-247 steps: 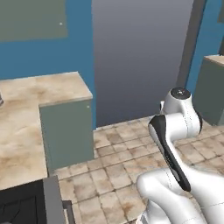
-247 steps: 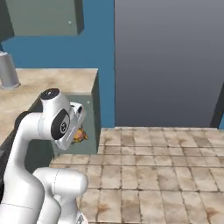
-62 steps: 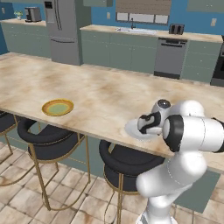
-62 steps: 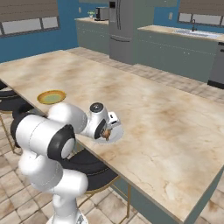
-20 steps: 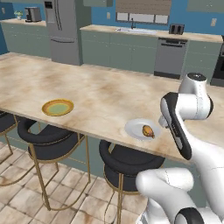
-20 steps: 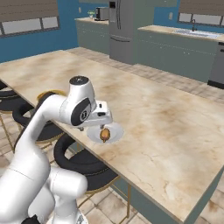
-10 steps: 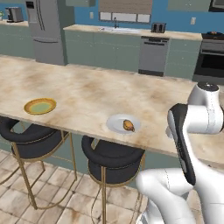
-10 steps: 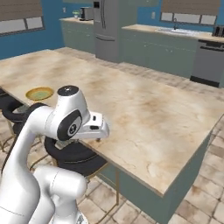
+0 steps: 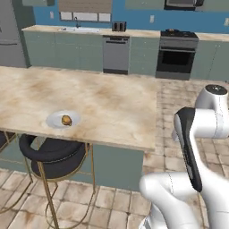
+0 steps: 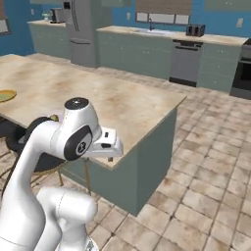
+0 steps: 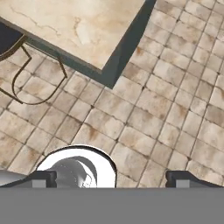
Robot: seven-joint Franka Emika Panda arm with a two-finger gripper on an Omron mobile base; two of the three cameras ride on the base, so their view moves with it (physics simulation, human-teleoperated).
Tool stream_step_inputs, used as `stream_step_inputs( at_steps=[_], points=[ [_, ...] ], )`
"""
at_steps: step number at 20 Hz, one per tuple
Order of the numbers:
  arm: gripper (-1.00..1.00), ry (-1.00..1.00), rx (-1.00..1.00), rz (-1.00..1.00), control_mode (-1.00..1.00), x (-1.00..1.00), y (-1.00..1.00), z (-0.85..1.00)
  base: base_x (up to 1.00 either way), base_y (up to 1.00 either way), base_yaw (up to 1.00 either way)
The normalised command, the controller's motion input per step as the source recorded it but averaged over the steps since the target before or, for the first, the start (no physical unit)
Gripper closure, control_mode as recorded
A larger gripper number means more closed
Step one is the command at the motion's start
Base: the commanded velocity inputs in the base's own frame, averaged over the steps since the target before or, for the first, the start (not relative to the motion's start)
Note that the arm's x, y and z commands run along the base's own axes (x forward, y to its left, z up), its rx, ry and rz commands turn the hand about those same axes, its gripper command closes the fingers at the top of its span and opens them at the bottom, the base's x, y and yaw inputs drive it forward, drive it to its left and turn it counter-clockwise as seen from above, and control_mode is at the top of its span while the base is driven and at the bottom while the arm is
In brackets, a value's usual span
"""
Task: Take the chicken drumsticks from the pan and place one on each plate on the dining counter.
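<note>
One chicken drumstick (image 9: 66, 120), small and golden-brown, lies on the pale grey-white plate (image 9: 55, 120) near the front edge of the dining counter (image 9: 112, 103). The golden-yellow plate (image 10: 5, 95) sits far left on the same counter. My gripper (image 11: 111, 178) is open, its dark fingertips (image 11: 43, 177) far apart with nothing between them. It hangs over the tiled floor just off the counter's corner (image 11: 107, 72). From the right base camera, the gripper (image 10: 109, 145) hangs at that counter's front edge, well right of both plates. The pan is on the stove at the back.
A black-seated stool on thin gold legs (image 9: 53, 154) stands under the counter below the pale plate. Wall counters with a dishwasher (image 9: 115, 53) and an oven (image 9: 175, 53) line the back. A fridge (image 10: 83, 29) stands far left. Open tiled floor (image 10: 206, 162) spreads right of the island.
The base has driven right along the island, so the whole scene slid left. My hand has left the pale plate and now hangs past the counter's corner over the floor. The drumstick stays on the plate.
</note>
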Motion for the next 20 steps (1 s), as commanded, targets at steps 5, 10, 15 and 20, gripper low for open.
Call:
stream_step_inputs(
  at_steps=[5, 10, 15, 20],
  points=[
    [-1.0, 0.0, 0.0, 0.0, 1.0, 0.0, 0.0, 0.0, -0.18, -1.0, -0.27],
    [-1.0, 0.0, 0.0, 0.0, 1.0, 0.0, 0.0, 0.0, 0.0, -1.0, -0.31],
    [-1.0, 0.0, 0.0, 0.0, 1.0, 0.0, 0.0, 0.0, 0.64, -0.98, -0.25],
    [-1.0, 0.0, 0.0, 0.0, 1.0, 0.0, 0.0, 0.0, 1.0, -0.43, -0.13]
  ],
)
